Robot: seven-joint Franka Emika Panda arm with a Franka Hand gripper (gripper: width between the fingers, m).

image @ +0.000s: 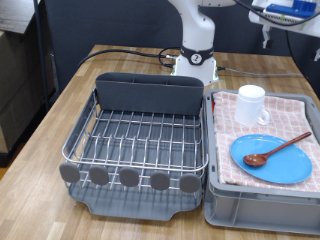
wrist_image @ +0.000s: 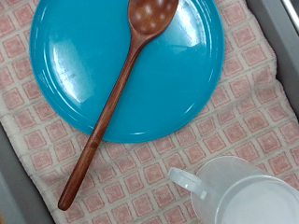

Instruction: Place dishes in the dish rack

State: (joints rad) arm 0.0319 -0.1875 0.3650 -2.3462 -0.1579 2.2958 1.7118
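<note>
Gripper fingers out of the wrist view but visible in the exterior view, open; below the wrist camera, slim stiff light wooden spoon (wrist_image: 120,93) resting bowl-first on slick, breakable plate (wrist_image: 65,65) over checked cloth (wrist_image: 234,121), likeliest grasped mid-handle, mug (wrist_image: 238,196) just beside, dish rack (image: 140,130) bare.

spoon (image: 277,150) on plate (image: 272,160), mug (image: 251,104) behind

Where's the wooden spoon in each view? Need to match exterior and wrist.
Exterior view: wooden spoon lies at the picture's lower right, bowl on the light-blue plate, handle running up-right onto the pink-checked cloth.
Wrist view: wooden spoon crosses the frame diagonally, bowl on the plate, handle end on the cloth.
Shared landmark: white mug, beside the plate.
Gripper: at the exterior view's upper right, not in the wrist view.
</note>
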